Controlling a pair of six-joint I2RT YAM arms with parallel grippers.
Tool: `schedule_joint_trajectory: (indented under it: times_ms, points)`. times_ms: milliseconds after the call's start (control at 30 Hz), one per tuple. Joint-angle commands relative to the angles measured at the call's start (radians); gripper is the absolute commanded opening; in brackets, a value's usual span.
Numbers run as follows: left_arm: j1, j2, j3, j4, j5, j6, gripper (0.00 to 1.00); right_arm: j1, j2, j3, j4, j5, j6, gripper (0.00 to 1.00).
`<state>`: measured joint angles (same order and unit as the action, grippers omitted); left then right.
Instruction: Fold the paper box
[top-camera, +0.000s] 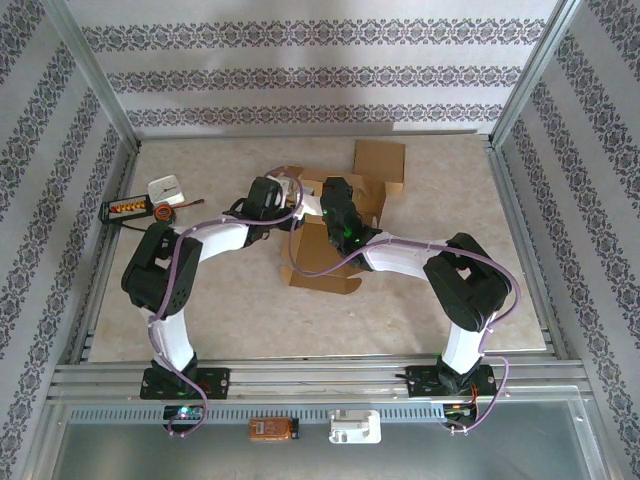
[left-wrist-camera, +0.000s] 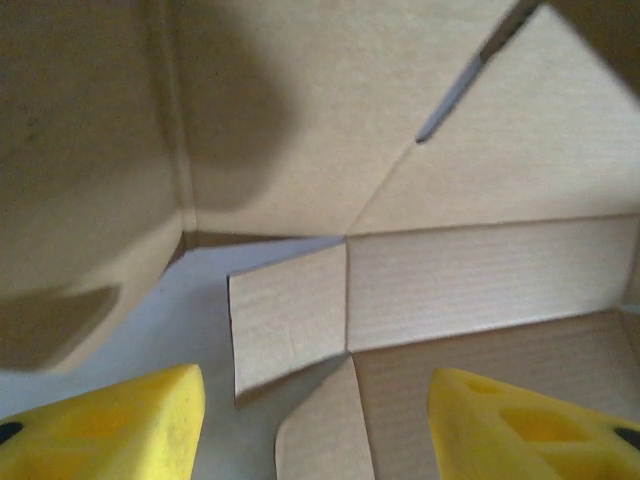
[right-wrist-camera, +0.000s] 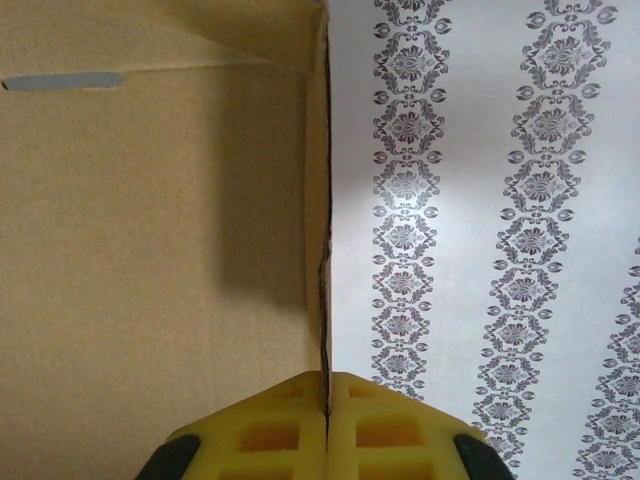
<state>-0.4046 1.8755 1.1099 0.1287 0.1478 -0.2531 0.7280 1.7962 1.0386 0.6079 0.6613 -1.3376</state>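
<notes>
Our right gripper (right-wrist-camera: 326, 400) clamps a wall (right-wrist-camera: 150, 250) of the paper box (top-camera: 320, 262), seemingly to steady it, while our left gripper (left-wrist-camera: 315, 420) hovers open over a flap (left-wrist-camera: 290, 315).

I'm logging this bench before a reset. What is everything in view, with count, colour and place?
paper box: one, brown, table centre, flaps open
white block: one, white, far left
tray: one, black with orange pieces, left edge
wire coil: one, orange and black, beside the tray
device: one, orange, near rail
holder: one, white, right of the device
table: one, beige
left gripper: one, yellow fingers, open over the box's inside
right gripper: one, yellow fingers, shut on a box wall's edge
</notes>
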Motion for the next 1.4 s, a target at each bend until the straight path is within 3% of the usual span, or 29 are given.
schedule_joint_trajectory:
  times_ms: [0, 233, 600, 867, 1367]
  points:
    - [0.004, 0.049, 0.059, -0.007, -0.047, 0.036, 0.61, -0.007, -0.036, -0.006, -0.004, -0.002, 0.015, 0.04]
    - [0.026, 0.145, 0.133, -0.097, 0.048, -0.025, 0.61, -0.007, -0.010, -0.014, 0.028, 0.012, 0.024, 0.04]
    - [0.052, 0.162, 0.118, -0.055, 0.202, -0.154, 0.37, -0.019, 0.069, -0.065, 0.101, 0.027, 0.078, 0.03]
    - [0.052, 0.140, 0.110, 0.022, 0.258, -0.144, 0.37, -0.026, 0.057, -0.077, 0.099, 0.030, 0.101, 0.03]
    - [0.036, 0.215, 0.089, 0.162, 0.480, -0.193, 0.37, -0.029, 0.057, -0.074, 0.087, 0.031, 0.143, 0.04]
